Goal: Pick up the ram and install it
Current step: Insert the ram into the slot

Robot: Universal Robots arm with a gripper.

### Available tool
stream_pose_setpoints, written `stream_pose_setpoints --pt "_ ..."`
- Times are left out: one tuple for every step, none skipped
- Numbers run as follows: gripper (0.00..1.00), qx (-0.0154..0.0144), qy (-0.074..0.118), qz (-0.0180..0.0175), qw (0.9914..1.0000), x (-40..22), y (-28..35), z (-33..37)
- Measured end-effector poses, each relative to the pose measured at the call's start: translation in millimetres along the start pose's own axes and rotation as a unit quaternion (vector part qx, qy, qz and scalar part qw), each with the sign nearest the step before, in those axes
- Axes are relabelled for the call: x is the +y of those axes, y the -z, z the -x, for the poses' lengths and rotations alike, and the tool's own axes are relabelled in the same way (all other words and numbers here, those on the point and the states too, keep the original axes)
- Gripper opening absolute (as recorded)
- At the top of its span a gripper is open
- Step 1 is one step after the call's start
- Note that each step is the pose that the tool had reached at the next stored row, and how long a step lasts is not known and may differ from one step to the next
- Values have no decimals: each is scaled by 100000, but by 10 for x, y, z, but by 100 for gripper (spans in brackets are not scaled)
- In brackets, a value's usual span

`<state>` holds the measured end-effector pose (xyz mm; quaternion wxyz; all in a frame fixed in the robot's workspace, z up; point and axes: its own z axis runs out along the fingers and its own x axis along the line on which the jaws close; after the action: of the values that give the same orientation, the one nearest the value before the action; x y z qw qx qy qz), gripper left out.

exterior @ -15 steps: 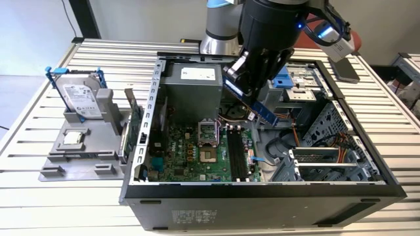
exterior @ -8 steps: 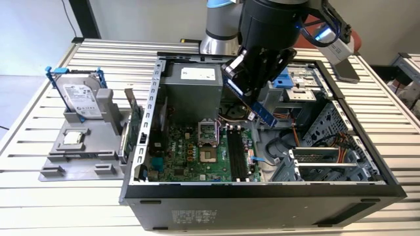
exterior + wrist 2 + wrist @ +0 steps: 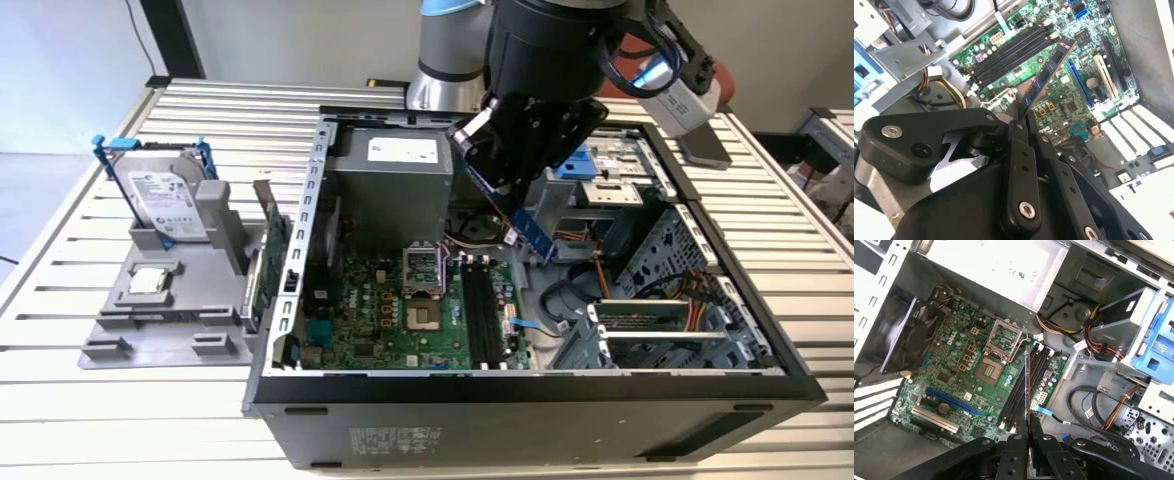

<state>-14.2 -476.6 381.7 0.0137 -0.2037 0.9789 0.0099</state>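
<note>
This looks like a robotics lab. In the exterior view, a slatted metal table (image 3: 80, 420) carries an open PC case (image 3: 534, 410) with its motherboard (image 3: 387, 320) bare. At nine o'clock from the case a grey jig (image 3: 160, 330) holds a hard drive (image 3: 167, 200), and at twelve o'clock stands the arm (image 3: 547, 40).
</note>
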Motion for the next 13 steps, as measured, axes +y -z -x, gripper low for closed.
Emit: stream_pose_setpoints --pt "0 -11 -628 -18 99998 0 0 0" --pt "0 -18 -1241 -36 99992 0 -1 0" --pt "0 -24 -1848 -56 99983 0 -1 0" --pt "0 -33 -2458 -74 99970 0 -2 0" --pt "0 -44 -3086 -92 99952 0 -2 0" --pt "0 -50 -3721 -114 99931 0 -2 0" --pt "0 -60 -4332 -131 99906 0 -3 0" --pt "0 -67 -4950 -151 99877 0 -4 0" --pt "0 -76 -5554 -171 99845 0 -4 0" --pt "0 -85 -6149 -186 99811 0 -5 0" --pt "0 -95 -6744 -205 99772 0 -6 0" --pt "0 -104 -7378 -223 99727 0 -6 0" --pt "0 -112 -7962 -241 99682 0 -7 0"
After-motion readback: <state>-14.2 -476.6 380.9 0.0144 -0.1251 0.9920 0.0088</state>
